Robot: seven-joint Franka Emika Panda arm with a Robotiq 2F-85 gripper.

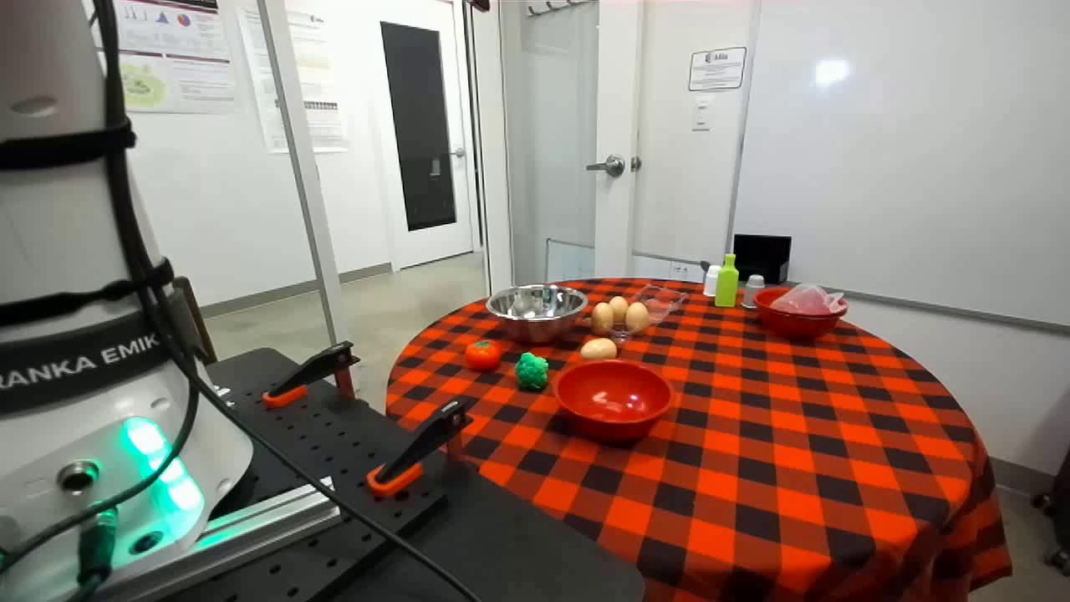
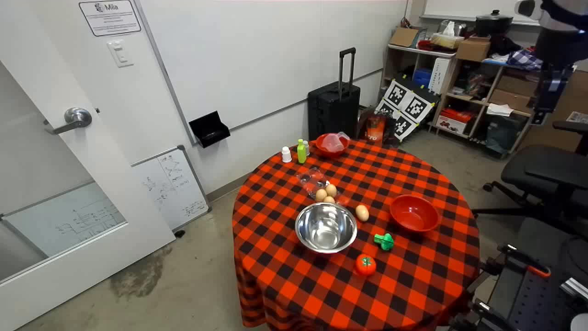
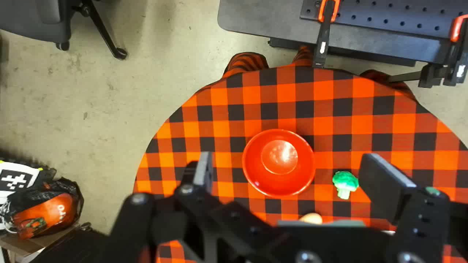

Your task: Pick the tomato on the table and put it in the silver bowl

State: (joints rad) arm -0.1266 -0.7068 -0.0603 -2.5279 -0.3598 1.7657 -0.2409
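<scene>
The round bench, covered in red-and-black check, shows in both exterior views and the wrist view. Beside it, in an exterior view, rises the white robot arm. Seen from the wrist, the pincer is spread wide, its two fingers far from each other. The red bowl stands on the bench below and shows in the gap between them. The silver bowl, about as wide, stands upright near it, shiny inside and out. Close to the bench's edge, a red dish holds a translucent plastic piece. By the silver bowl lies something clear, perhaps an egg tray, though its outline is hard to read. A slim lime-green bottle stands upright next to a white container and a greyish container. The tomato sits on the bench, outside the silver bowl but just beside it, its green leafy top facing up. Near it lies a green broccoli, between the tomato and the red bowl. Smallest are the tan eggs: three cluster at the clear tray, and one lies alone between the two bowls.
</scene>
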